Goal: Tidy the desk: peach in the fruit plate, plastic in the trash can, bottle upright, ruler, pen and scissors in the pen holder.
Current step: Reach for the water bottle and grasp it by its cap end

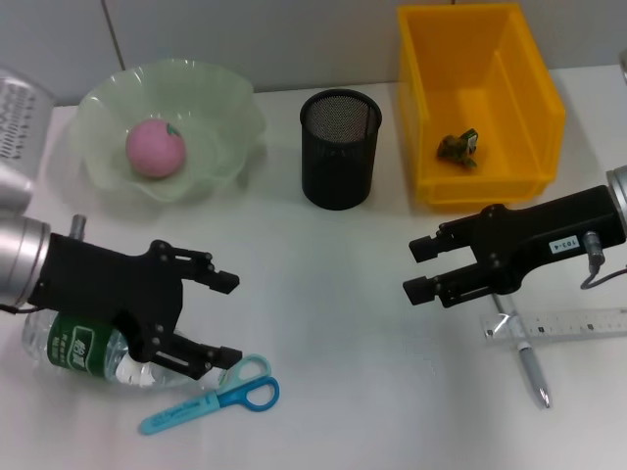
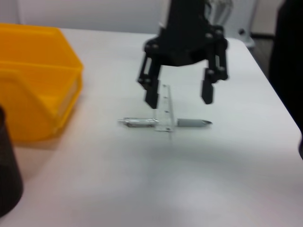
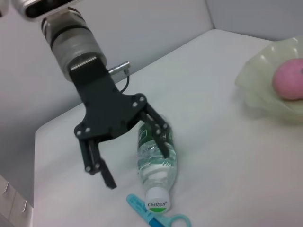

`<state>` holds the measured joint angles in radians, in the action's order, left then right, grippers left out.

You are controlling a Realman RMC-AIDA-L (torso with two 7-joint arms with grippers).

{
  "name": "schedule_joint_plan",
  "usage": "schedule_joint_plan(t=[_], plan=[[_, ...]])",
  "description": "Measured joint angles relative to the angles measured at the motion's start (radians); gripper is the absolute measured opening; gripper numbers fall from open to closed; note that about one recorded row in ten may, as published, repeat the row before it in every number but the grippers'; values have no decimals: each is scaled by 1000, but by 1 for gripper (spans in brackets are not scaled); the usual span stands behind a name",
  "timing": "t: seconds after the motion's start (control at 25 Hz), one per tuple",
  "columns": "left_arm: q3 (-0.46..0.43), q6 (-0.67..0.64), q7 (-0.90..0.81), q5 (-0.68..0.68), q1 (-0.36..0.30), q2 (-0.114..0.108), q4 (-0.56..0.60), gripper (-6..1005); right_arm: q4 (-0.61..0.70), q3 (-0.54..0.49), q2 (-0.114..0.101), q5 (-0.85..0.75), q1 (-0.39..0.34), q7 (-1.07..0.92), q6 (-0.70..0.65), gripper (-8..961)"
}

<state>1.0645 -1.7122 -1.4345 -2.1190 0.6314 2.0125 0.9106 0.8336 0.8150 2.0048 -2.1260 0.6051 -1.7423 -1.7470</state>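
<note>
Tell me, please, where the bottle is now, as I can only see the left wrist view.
Observer: The bottle lies on its side beneath the open left gripper.
Operator: Thank you. Is the peach put away?
Observer: Yes, the peach sits in the fruit plate.
Operator: And the scissors?
Observer: The scissors lie flat on the table beside the bottle's cap end, not in the pen holder.

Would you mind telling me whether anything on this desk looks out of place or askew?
The bottle lies on its side under the open left tool. Scissors lie loose beside it, and the ruler crosses the pen near the open right tool, outside the pen holder.
</note>
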Motion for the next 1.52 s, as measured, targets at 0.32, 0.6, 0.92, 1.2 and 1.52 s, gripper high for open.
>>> schedule_joint_plan(t=[0.32, 0.6, 0.92, 1.2, 1.52], plan=[[0, -29, 73, -152, 55, 33, 41, 841, -23, -5, -9, -12, 39, -58, 29, 722], [7, -49, 121, -213, 53, 45, 95, 841, -39, 1, -16, -17, 59, -112, 48, 723], [82, -58, 118, -218, 26, 50, 175, 841, -44, 2, -7, -18, 63, -134, 58, 723], [128, -32, 100, -244, 21, 55, 197, 841, -44, 3, -8, -18, 65, -164, 57, 722], [179, 13, 97, -248, 25, 55, 191, 841, -44, 3, -10, -18, 68, -173, 57, 723]])
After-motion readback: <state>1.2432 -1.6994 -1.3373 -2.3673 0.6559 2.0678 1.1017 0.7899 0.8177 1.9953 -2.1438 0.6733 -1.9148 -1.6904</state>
